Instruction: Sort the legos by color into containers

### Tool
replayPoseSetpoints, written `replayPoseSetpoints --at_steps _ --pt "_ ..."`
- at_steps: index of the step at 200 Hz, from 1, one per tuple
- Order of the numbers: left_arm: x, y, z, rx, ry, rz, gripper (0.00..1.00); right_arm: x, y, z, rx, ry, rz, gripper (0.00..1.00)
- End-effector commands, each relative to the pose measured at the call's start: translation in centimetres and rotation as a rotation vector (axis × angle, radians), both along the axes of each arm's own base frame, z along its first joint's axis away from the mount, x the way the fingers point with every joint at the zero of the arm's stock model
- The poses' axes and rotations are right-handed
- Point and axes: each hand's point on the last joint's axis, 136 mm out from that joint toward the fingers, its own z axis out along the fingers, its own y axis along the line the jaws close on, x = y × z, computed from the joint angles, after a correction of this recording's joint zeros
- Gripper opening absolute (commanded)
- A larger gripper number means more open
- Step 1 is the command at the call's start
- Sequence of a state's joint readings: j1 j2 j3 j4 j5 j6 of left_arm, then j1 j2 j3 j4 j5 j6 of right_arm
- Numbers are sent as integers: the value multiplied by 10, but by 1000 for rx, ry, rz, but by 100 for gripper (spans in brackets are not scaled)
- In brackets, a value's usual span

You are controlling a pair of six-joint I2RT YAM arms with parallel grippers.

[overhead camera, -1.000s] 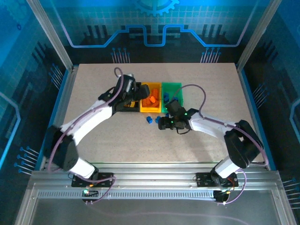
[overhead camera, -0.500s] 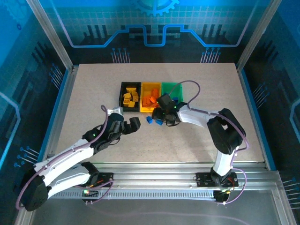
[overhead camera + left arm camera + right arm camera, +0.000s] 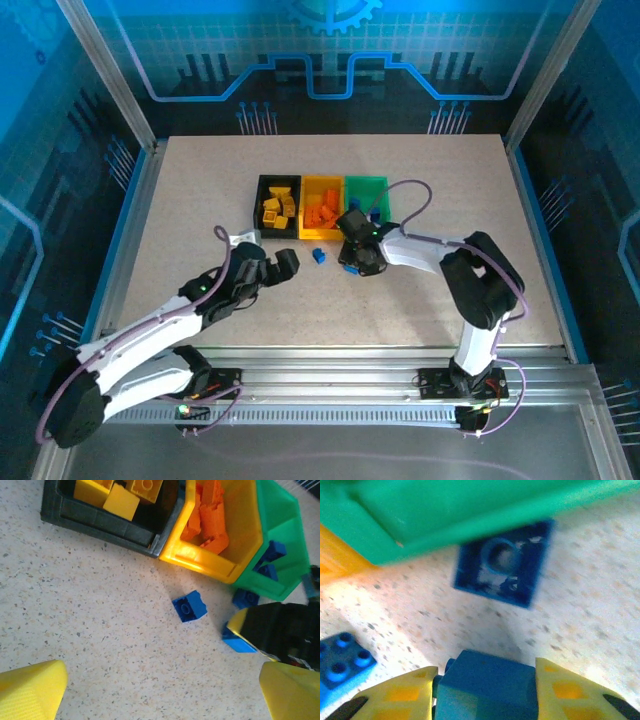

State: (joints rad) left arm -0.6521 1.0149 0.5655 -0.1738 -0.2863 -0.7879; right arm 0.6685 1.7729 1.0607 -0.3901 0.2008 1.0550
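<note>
The black bin [image 3: 277,204] holds yellow legos [image 3: 121,501], the yellow bin [image 3: 321,204] orange legos [image 3: 209,516], and the green bin [image 3: 366,192] blue ones [image 3: 271,551]. My right gripper [image 3: 352,265] sits just in front of the green bin, shut on a blue lego [image 3: 490,677] between its yellow fingers [image 3: 395,695]. A second blue lego [image 3: 502,565] lies against the green bin's wall [image 3: 445,510], and a third [image 3: 319,256] lies loose in front of the yellow bin. My left gripper [image 3: 287,262] hovers open and empty, near-left of that loose lego [image 3: 189,606].
The three bins stand in a row at the table's middle. Bare speckled tabletop [image 3: 420,300] stretches all round them. The right arm's cable [image 3: 410,190] loops over the green bin's right side.
The left arm pulled back from over the black bin toward the near left, then held still. The right gripper closed just in front of the green bin, now holding a blue lego.
</note>
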Motion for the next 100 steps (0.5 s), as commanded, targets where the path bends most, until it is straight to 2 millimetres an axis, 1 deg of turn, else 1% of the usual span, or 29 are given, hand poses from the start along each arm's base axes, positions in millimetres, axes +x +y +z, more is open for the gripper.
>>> replayPoseSetpoints --at_steps 1,3,10,30,43,54,66,81,92,100 --pt "15 -25 11 4 -23 -83 99 -11 -13 22 -9 -56 33 32" --pt "15 -26 6 12 -11 -89 99 -12 -13 26 -6 -64 37 31" --pt "20 -31 5 22 1 -98 99 -14 -17 34 -2 -86 52 30" --pt "28 -44 -8 26 36 -120 99 -9 -27 71 -6 -186 99 30" --pt "32 -52 -15 11 58 -132 99 0 -34 95 -32 -245 121 30" --pt "34 -57 -20 7 78 -139 99 11 -39 109 -47 -272 132 31" --pt "35 -61 -24 4 94 -143 99 27 -42 118 -60 -281 144 32" --pt "34 -63 -26 5 102 -150 99 50 -44 123 -89 -280 145 33" --pt "32 -63 -27 8 105 -152 99 68 -44 121 -104 -268 145 34" --pt "30 -64 -28 10 108 -158 99 81 -44 115 -114 -250 139 35"
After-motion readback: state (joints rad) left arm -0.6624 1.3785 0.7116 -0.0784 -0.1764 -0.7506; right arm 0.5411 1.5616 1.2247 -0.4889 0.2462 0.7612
